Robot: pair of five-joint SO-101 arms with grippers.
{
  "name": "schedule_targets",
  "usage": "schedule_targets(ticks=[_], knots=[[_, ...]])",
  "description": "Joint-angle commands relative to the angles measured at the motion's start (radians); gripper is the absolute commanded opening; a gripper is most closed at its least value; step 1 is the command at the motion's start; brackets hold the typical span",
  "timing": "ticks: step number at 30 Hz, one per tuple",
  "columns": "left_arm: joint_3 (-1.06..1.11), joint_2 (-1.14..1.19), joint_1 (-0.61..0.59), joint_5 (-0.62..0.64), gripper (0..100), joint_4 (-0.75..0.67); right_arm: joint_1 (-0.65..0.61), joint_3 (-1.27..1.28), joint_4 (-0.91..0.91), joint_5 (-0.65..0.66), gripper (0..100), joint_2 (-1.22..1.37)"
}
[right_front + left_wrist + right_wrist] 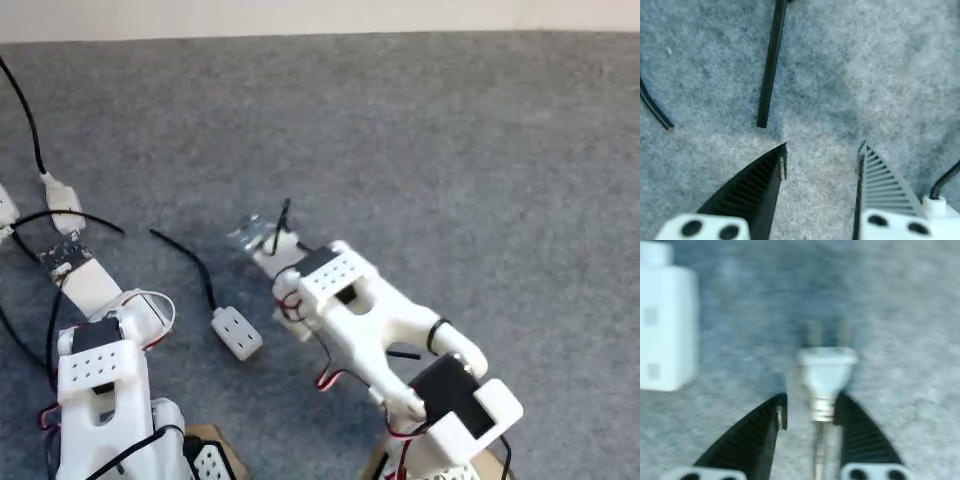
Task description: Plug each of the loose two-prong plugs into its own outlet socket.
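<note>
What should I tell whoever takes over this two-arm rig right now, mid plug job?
Left pincer: open, holding nothing, over the grey mat near a black cable end.
Right pincer: open around a white two-prong plug, a gap on one side, prongs pointing away from the arm.
Outlet socket: loose on the mat between the arms, nothing plugged in.
A white cable-end piece lies ahead of the left arm; plug or socket, I cannot tell.
Done: nothing seated. Left: grip this plug, seat it, then any others.
</note>
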Motion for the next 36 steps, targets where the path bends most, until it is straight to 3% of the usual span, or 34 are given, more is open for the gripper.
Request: schedule_targets(ticks=[1, 9, 12, 15, 18, 21, 24, 29, 36], knots=[[-0.004, -0.004, 0.015, -0.011, 23, -0.017, 0.007, 0.012, 0.01, -0.006, 1.5, -0.007], [-0.019, -0.004, 0.01, -0.017, 23, -0.017, 0.007, -0.05, 0.097, -0.011, 0.5, -0.085], [-0.067, -0.004, 0.013, -0.11, 23, 0.002, 0.004, -0.068, 0.12, -0.098, 0.5, -0.259], [-0.139, -0.004, 0.035, -0.124, 23, 0.095, -0.001, 0.033, 0.065, -0.115, 0.5, -0.493], [-0.271, 0.004, 0.085, -0.222, 24, 0.261, -0.001, 0.213, -0.051, -0.114, 0.5, -0.705], [-0.42, 0.004, 0.14, -0.267, 32, 0.428, -0.012, 0.383, -0.136, -0.112, 0.5, -0.854], [-0.501, -0.004, 0.2, -0.284, 38, 0.505, -0.117, 0.493, -0.189, -0.112, 0.5, -0.921], [-0.515, -0.005, 0.286, -0.229, 39, 0.436, -0.337, 0.535, -0.193, -0.112, 0.5, -0.947], [-0.272, -0.133, 0.371, -0.215, 44, 0.219, -0.36, 0.573, -0.2, -0.098, 0.5, -0.951]])
